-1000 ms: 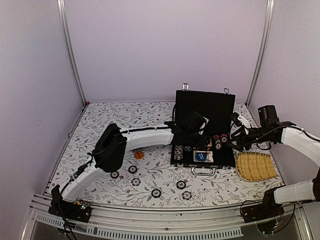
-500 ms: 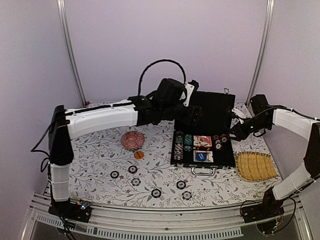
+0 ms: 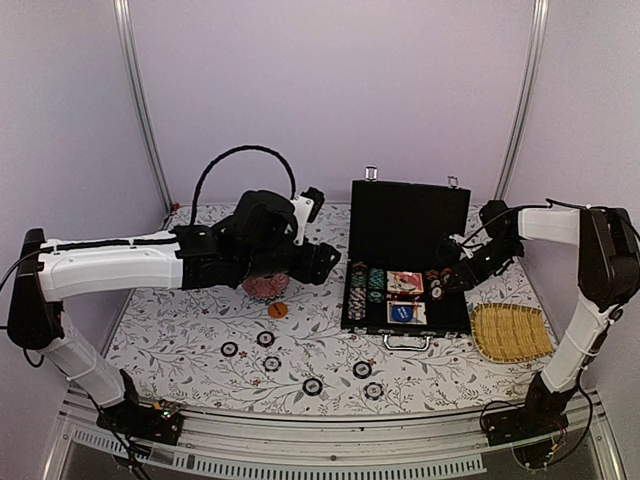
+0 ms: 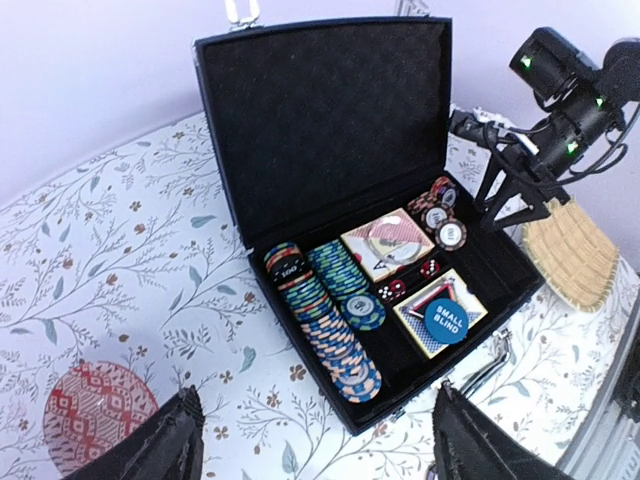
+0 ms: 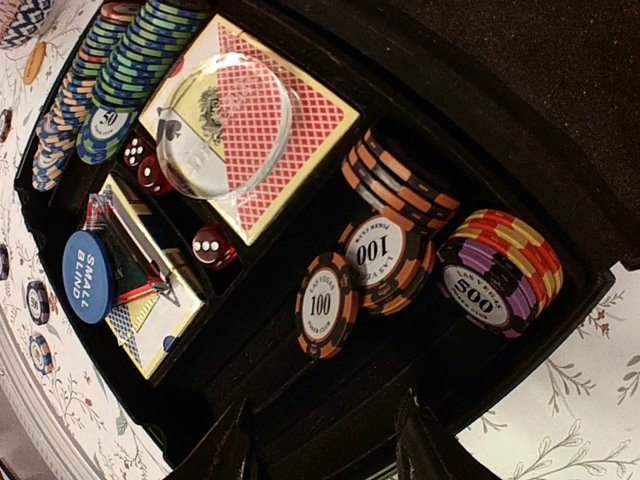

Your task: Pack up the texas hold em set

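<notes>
Floral tablecloth [image 3: 200,330] carries the open briefcase [image 3: 410,220] and loose poker chips [image 3: 313,386]. Nearby the left gripper [image 4: 320,445] hovers spread wide, empty; the right gripper [image 5: 325,445] hangs over the case, jaws parted, holding nothing.

Soft, even light is cast from above, and the lilac walls behind the briefcase [image 3: 410,225] are evenly lit. Only faint shadows are seen on the floral tablecloth [image 3: 200,330] to its left. The foam lining of its lid is rendered almost black, with little detail. A pale sheen is caught on the clear disc [image 5: 225,125] inside it. Straight lines around it are bent in both wrist views. Below it, the fingers [image 4: 165,445] of the left gripper [image 4: 317,400] and those [image 5: 225,445] of the right gripper [image 5: 322,405] are dark and blurred.
</notes>
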Motion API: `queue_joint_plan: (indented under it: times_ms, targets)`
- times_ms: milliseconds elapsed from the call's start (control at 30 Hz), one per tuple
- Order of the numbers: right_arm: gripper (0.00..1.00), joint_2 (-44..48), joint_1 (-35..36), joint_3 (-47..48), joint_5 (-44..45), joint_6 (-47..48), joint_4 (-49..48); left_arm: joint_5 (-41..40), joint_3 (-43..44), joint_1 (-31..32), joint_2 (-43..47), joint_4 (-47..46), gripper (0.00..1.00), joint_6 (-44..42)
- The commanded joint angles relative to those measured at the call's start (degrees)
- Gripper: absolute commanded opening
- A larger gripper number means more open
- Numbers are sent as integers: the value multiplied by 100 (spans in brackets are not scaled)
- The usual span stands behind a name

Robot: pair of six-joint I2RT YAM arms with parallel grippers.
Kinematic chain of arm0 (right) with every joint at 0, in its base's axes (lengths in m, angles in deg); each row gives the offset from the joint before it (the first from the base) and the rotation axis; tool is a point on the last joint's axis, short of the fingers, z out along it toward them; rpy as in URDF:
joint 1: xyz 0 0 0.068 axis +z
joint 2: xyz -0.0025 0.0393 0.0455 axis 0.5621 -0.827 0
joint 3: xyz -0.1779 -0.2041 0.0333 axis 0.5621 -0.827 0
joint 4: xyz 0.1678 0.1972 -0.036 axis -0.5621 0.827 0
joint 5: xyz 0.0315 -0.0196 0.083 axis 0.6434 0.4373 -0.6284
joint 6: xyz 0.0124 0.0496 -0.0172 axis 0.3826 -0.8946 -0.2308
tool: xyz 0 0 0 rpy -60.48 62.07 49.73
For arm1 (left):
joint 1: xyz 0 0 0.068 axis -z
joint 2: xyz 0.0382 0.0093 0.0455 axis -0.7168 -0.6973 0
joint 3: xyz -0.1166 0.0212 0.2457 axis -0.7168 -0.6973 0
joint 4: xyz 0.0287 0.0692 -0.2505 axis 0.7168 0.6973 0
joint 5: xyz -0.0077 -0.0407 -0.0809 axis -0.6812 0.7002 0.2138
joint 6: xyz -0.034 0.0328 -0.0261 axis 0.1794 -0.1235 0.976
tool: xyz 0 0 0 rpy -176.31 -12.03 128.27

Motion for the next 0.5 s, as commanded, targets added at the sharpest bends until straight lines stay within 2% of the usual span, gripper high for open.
queue_joint_plan:
  times_ms: [0, 467]
  targets:
    - [49, -323, 113, 362, 58, -111, 42, -320, -307, 70, 491, 119, 79, 250]
    - [49, -1107, 550, 849, 682, -391, -185, -348, -456, 67, 566, 158, 80, 306]
